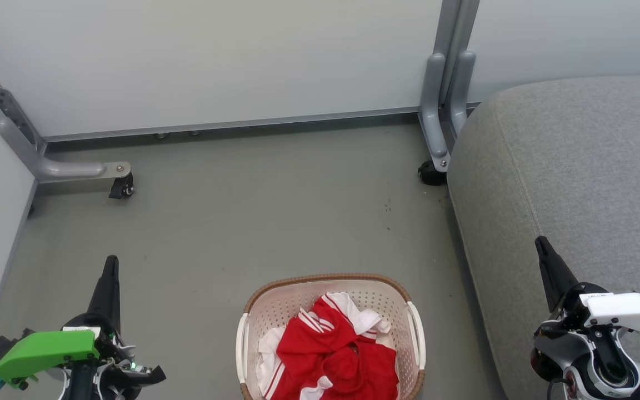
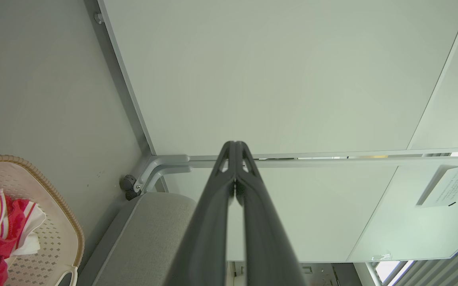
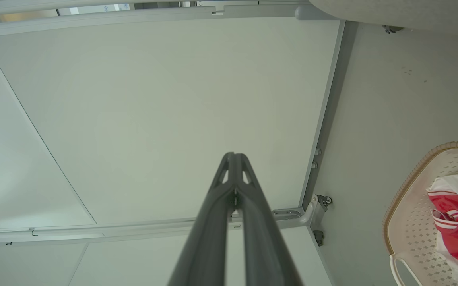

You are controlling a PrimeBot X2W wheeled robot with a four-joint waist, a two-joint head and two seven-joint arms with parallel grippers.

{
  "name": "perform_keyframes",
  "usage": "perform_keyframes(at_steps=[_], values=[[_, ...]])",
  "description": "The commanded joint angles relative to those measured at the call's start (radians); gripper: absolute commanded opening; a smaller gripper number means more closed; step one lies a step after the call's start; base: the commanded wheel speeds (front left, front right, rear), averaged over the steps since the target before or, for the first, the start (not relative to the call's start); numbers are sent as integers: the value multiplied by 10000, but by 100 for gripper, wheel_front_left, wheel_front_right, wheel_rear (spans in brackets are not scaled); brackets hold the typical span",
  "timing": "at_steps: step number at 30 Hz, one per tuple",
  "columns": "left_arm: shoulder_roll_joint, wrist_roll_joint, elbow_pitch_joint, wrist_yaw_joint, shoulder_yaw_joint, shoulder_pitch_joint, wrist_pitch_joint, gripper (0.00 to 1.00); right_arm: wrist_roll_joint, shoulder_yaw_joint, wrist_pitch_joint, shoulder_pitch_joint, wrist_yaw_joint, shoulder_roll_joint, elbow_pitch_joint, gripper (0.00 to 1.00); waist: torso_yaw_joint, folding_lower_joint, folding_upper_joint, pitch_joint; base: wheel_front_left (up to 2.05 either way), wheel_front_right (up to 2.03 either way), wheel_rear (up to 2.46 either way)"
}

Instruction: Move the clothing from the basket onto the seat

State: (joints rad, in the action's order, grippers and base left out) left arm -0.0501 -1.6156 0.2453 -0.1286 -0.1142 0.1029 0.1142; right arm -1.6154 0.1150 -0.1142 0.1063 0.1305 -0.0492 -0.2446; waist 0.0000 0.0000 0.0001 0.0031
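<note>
The clothing (image 1: 334,355) lies crumpled in the basket (image 1: 328,277), a red heap with white stripes and a white panel turned toward the far side. It is bunched up, so it has no clear long axis. The basket stands on the grey floor (image 1: 253,222), well away from the back panel (image 1: 214,61). Its white handles are on its left and right sides. Its near end is cut off in the head view, but its long axis runs left to right.

The seat (image 1: 581,161) is to the basket's right, with a strip of bare floor between them. A partition foot (image 1: 439,139) with a black caster stands at the seat's far corner, and another foot (image 1: 84,169) is by the floor's far left corner.

The left claw (image 1: 111,262) hangs over the floor left of the basket, fingers pressed together on nothing, pointing toward the back panel. The right claw (image 1: 540,242) is over the seat's left edge, also closed and empty, its tip leaning slightly left.
</note>
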Motion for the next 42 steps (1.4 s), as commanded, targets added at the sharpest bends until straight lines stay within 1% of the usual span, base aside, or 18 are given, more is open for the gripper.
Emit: perform_keyframes(at_steps=[1,42], values=[[-11,57,11,-58,-3,157,13,0,53,-6,-15,73,4,-23,-13,0,0,0,-1,0,0,0,0],[-11,58,11,-60,-3,157,14,0,54,-6,-15,74,4,-23,-13,0,0,0,-1,0,0,0,0]])
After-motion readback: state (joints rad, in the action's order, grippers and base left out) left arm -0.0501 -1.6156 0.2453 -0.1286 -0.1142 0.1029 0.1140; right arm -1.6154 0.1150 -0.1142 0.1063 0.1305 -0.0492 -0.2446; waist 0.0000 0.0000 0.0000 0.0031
